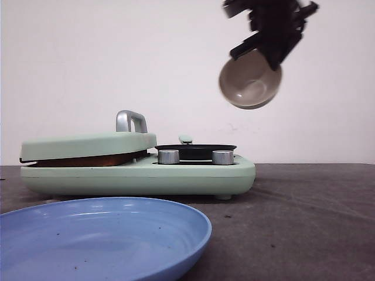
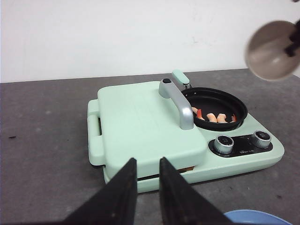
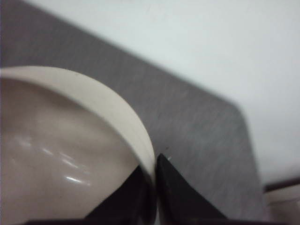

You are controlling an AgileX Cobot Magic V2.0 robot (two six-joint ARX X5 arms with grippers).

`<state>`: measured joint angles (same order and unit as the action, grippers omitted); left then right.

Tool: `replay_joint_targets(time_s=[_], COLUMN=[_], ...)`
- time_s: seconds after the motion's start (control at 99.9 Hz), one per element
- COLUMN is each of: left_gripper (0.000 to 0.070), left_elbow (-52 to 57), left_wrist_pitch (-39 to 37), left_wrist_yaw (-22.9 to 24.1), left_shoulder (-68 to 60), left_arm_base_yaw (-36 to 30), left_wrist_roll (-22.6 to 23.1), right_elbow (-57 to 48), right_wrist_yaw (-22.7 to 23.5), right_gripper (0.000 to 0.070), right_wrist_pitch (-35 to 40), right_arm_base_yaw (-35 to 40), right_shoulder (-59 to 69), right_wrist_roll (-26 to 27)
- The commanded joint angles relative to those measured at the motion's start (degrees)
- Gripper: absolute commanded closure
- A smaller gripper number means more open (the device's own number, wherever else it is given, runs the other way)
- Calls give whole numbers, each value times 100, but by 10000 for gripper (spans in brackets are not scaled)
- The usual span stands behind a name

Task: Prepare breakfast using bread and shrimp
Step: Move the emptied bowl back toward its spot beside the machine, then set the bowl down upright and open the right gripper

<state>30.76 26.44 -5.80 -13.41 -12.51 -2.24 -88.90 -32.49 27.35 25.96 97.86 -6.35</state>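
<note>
The bread is clamped under the shut lid (image 2: 145,117) of the mint-green breakfast maker (image 1: 140,175); only its brown crust edge (image 1: 88,159) shows, also in the left wrist view (image 2: 187,168). Several pink-orange shrimp (image 2: 216,117) lie in the small black pan (image 2: 234,101) beside the lid. My right gripper (image 1: 266,55) is shut on the rim of the beige bowl (image 1: 249,82), held tilted high above and right of the pan; the bowl's inside (image 3: 56,164) looks empty. My left gripper (image 2: 147,164) is empty, jaws a little apart, in front of the maker's near edge.
A blue plate (image 1: 105,234) sits on the dark table in front of the maker, its rim also showing in the left wrist view (image 2: 255,218). Two silver knobs (image 1: 169,156) stand in front of the pan. The lid has a silver handle (image 1: 131,121). A white wall is behind.
</note>
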Motion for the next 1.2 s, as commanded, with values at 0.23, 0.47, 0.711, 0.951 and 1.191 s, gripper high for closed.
replay_joint_targets(time_s=[0.23, 0.47, 0.711, 0.951, 1.191], left_gripper=[674, 674, 674, 674, 674], left_elbow=[13, 13, 13, 13, 13], left_wrist_pitch=[-50, -35, -37, -37, -39], left_wrist_yaw=[24, 24, 24, 24, 24], left_shoulder=[4, 4, 4, 4, 4], left_arm_base_yaw=[-11, -9, -11, -11, -9], left_wrist_roll=[70, 70, 70, 70, 72], right_elbow=[-133, -131, -114, 17, 278], right_wrist_yaw=[2173, 3727, 4148, 4385, 4468], right_gripper=[700, 700, 700, 700, 700], right_wrist_pitch=[1543, 2083, 2614, 2804, 2761], right_arm_base_yaw=[-1056, -1897, -2243, -2267, -2269], right_shoulder=[-284, -203, 70, 629, 1056], right_wrist_roll=[1298, 1478, 1224, 1032, 955])
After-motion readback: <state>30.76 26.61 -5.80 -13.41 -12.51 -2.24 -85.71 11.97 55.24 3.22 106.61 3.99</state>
